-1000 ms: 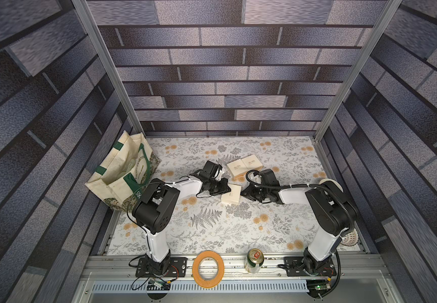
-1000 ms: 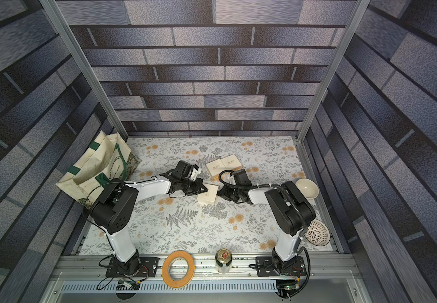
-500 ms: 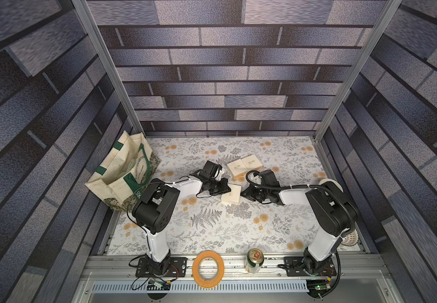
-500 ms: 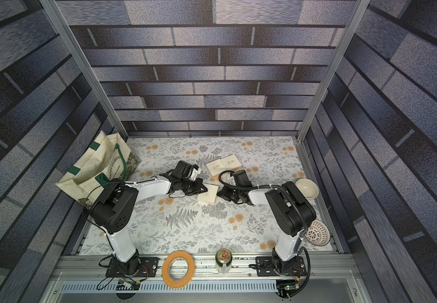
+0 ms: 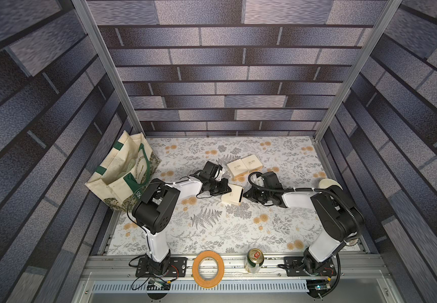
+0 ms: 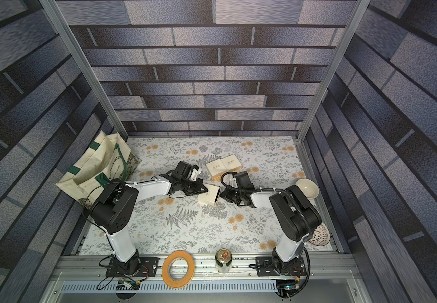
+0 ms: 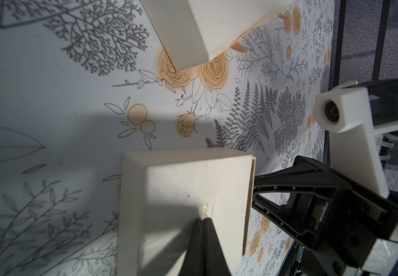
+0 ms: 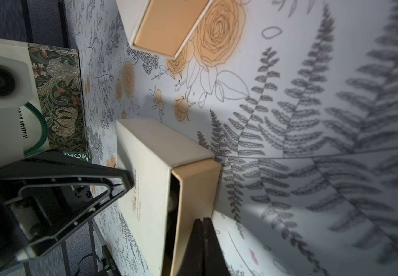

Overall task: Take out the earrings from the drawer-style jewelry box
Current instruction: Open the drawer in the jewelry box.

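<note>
The table [image 5: 238, 236] is covered with a smooth sheet printed with grey ferns and orange flowers. Near its middle lies the drawer-style jewelry box [image 5: 232, 198], a flat, squarish sleeve of matte cream card, set directly between the two claws. Its tan drawer [image 8: 194, 191] stands slightly out of the sleeve on the right claw's side. The left claw [image 7: 202, 218] is clenched, its black tapered tips pressed together against the box's pale face. The right claw [image 8: 202, 219] is also clenched, its tips meeting at the drawer's outer edge. I cannot tell whether it pinches anything there. In the dark gap between sleeve and drawer, just beside those tips, sits a tiny pale rounded bead. It appears to be one of the earrings [image 8: 172, 200], inside the box and too small to make out further.
</note>
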